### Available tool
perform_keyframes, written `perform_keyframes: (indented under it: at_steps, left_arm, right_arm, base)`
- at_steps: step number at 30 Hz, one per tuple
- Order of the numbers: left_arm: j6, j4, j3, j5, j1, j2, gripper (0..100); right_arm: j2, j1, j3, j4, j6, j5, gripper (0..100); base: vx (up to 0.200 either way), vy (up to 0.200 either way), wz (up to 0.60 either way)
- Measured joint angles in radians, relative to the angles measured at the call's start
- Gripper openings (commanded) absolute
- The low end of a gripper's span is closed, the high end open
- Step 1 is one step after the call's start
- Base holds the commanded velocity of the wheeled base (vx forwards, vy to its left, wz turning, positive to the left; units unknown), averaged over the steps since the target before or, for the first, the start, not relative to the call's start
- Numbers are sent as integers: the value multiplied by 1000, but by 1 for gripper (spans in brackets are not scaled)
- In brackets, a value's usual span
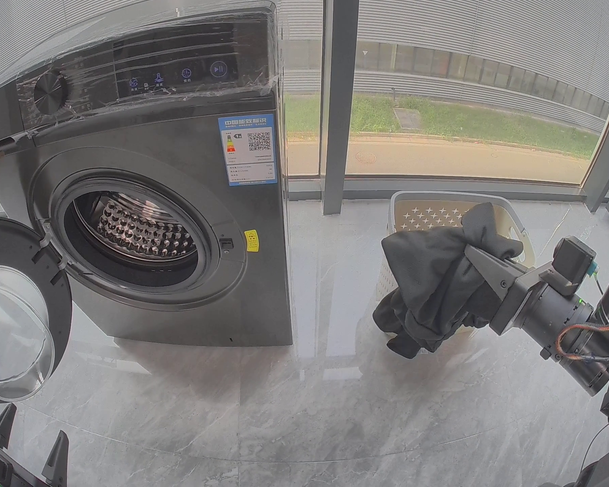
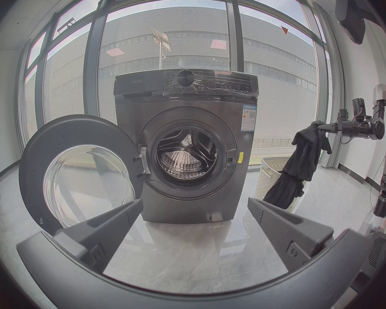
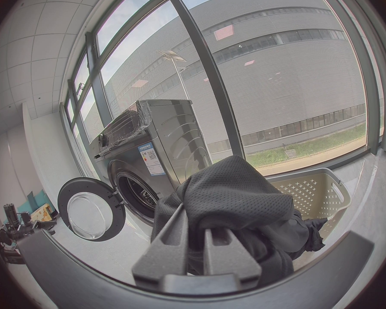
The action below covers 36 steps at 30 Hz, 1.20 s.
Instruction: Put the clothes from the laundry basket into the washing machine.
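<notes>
A dark grey garment hangs from my right gripper, which is shut on it above the near left side of the white laundry basket. The cloth's lower end droops over the basket's rim toward the floor. The grey washing machine stands to the left with its round door swung open and the steel drum bare. My left gripper is low at the front left, open, holding nothing. In the right wrist view the garment drapes over the shut fingers; the basket lies behind.
A tall window with a dark pillar runs behind the machine and basket. Glossy marble floor stretches open between the machine's front and the basket. The open door juts out to the machine's left.
</notes>
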Motion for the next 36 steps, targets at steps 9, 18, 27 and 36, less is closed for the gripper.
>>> perform_keyframes:
  at_steps: [9,18,27,36]
  left_arm:
    - [0,0,0,0,0,0,100]
    - [0,0,0,0,0,0,100]
    - [-1,0,0,0,0,0,100]
    - [-1,0,0,1,-1,0,100]
  right_arm:
    - [0,0,-1,0,0,0,0]
    - [0,0,-1,0,0,0,0]
    - [0,15,8,0,0,8,0]
    - [1,9,8,1,0,4,0]
  base:
    - [0,200,0]
    - [0,200,0]
    - [0,89,0]
    - [-111,0,0]
